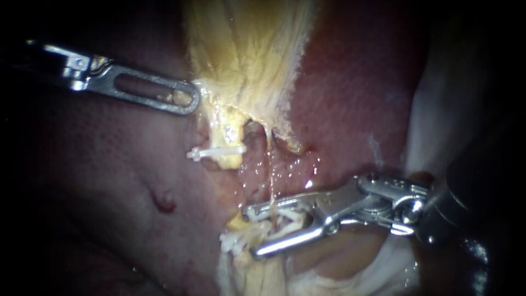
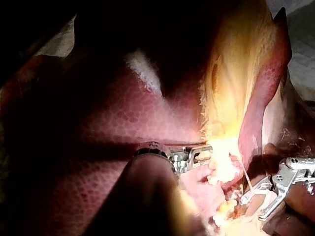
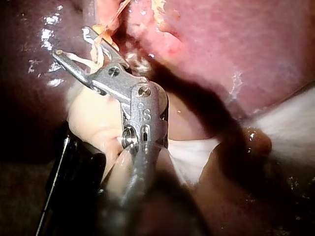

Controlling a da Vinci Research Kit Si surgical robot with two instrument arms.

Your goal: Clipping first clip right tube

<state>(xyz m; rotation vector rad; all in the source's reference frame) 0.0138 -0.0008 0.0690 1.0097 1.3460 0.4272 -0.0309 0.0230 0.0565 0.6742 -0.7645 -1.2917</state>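
Note:
My right instrument (image 1: 255, 231) comes in from the right, its two jaws spread wide with a white clip (image 1: 285, 219) seated between them. A thin pale strand, the right tube (image 1: 269, 164), runs down from the gallbladder (image 1: 246, 49) into the gap between those jaws. To its left a thicker yellow tube (image 1: 230, 137) carries a closed white clip (image 1: 216, 152). My left instrument (image 1: 186, 100) grips the gallbladder's lower left edge with its slotted jaws. The right wrist view shows the right instrument (image 3: 74, 44) holding the clip around the strand (image 3: 115, 19).
Dark red liver (image 1: 109, 181) surrounds the site, with a small bloody spot (image 1: 163, 203) on the left. Pale white tissue (image 1: 438, 109) lies on the right behind the right shaft. Frayed yellow-white tissue (image 1: 241, 241) sits under the right jaws.

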